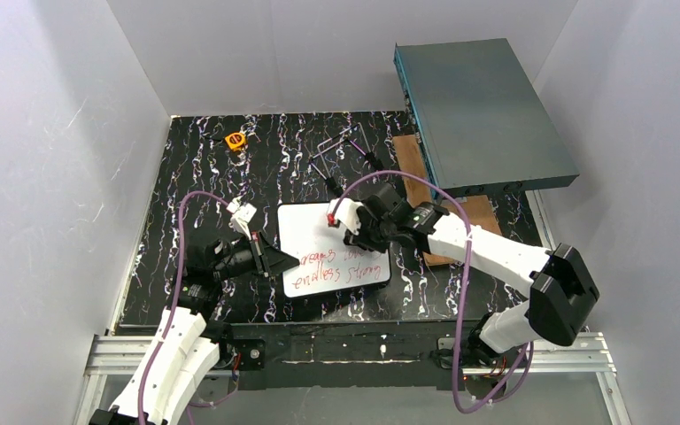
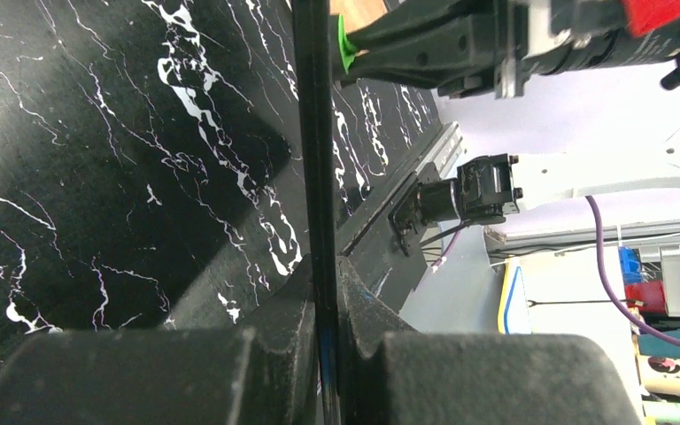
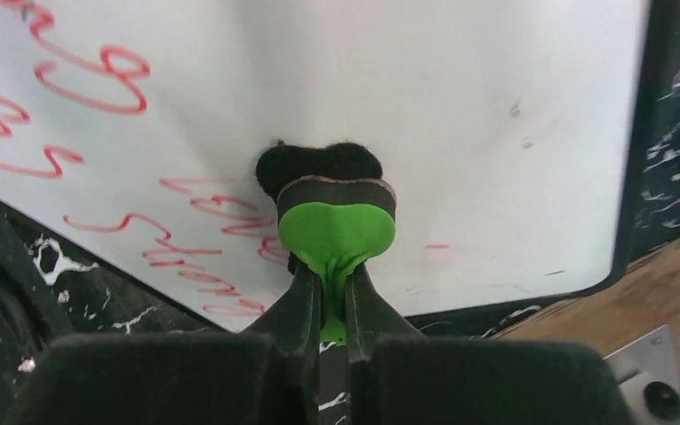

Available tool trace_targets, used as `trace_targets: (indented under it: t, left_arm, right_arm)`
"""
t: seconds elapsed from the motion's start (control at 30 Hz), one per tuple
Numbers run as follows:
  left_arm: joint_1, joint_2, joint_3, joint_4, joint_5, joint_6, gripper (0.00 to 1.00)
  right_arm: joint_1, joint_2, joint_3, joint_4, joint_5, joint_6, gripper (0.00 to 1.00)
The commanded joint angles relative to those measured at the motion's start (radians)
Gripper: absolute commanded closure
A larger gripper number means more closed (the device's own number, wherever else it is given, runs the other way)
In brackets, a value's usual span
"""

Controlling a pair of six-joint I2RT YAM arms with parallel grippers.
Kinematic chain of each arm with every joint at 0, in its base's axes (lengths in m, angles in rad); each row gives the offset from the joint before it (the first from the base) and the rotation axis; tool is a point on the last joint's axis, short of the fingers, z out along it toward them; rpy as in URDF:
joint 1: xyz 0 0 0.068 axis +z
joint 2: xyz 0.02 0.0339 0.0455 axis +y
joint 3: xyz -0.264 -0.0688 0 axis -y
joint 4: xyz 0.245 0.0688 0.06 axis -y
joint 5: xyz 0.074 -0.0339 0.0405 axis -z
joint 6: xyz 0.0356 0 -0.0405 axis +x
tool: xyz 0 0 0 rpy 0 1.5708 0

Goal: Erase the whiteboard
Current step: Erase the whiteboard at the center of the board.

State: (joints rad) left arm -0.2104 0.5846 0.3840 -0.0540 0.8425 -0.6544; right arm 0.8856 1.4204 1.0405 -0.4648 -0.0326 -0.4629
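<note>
Red writing on the whiteboard is mostly in plain view.

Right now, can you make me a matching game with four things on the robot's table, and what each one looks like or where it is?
Things:
1. whiteboard
2. eraser
3. metal box
4. tape measure

Clues:
A. big and grey-teal, at the far right
B. has red writing on it
C. small and orange, at the far side
D. pinched in the right gripper

Pairs: 1-B, 2-D, 3-A, 4-C
</note>
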Motion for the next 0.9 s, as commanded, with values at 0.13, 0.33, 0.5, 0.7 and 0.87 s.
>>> trace_targets:
  t: [0.13, 0.33, 0.5, 0.7, 0.87]
  left_arm:
    - [-0.002, -0.042, 0.03, 0.112, 0.099, 0.009, 1.0]
    - [-0.002, -0.036, 0.031, 0.112, 0.1, 0.01, 1.0]
    - [-0.002, -0.035, 0.032, 0.112, 0.099, 0.01, 1.0]
    - [-0.002, -0.039, 0.03, 0.108, 0.099, 0.01, 1.0]
    - [-0.003, -0.041, 0.032, 0.109, 0.101, 0.009, 1.0]
  right_arm:
    - [-0.054, -0.022, -0.009, 0.047, 0.214, -0.087, 0.99]
    - [-0.037, -0.034, -0.084, 0.029, 0.231, -0.082, 0.99]
    - [-0.022, 0.013, 0.007, 0.069, 0.31, -0.084, 0.99]
    - [-0.018, 0.032, 0.088, 0.015, 0.201, -0.035, 0.99]
    - [0.047, -0.005, -0.012, 0.039, 0.15, -0.044, 0.99]
